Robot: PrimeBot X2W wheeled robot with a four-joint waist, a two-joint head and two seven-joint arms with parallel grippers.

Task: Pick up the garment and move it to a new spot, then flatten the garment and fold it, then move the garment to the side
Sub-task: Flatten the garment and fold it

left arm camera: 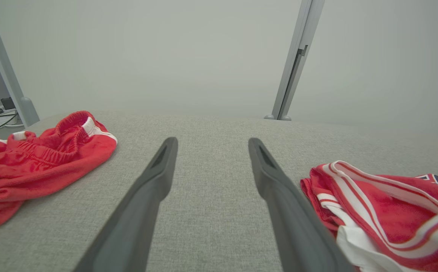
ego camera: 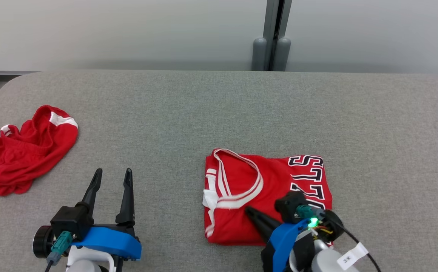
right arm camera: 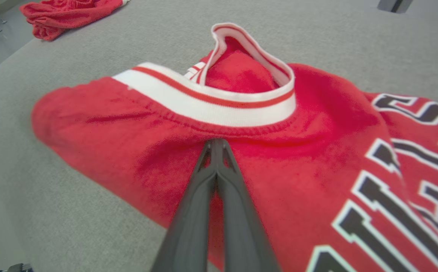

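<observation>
— What do you have in front of you?

— A wide grey cloth-covered surface (ego camera: 241, 105) with a pale wall (ego camera: 128, 30) behind it. The jersey (ego camera: 275, 177) lies near me, right of centre, folded into a neat block with its collar band (right arm camera: 211, 105) and part of the lettering facing up.

— And your fingers?

— My right fingers (right arm camera: 200, 211) are clenched tight, with their tips pressed into the red cloth just below the collar band. They may be pinching a bit of the top layer, but I cannot tell whether any cloth is really caught between them. I judge they sit there because the trim is the firmest part of the bundle. A hold there should drag the whole fold along, not peel off one layer. My left fingers (ego camera: 92, 189) are spread wide and grasp nothing. They hover over bare surface, well apart from the jersey (out of the way, I would say, since this step looks like a one-arm job).

— So what is left to do?

— The folding looks done, so only the move to the side seems to remain.

— Any bins or baskets?

— I see none. The jersey lies straight on the surface, and so do the crumpled red shorts (ego camera: 19, 158) at the far left.
</observation>
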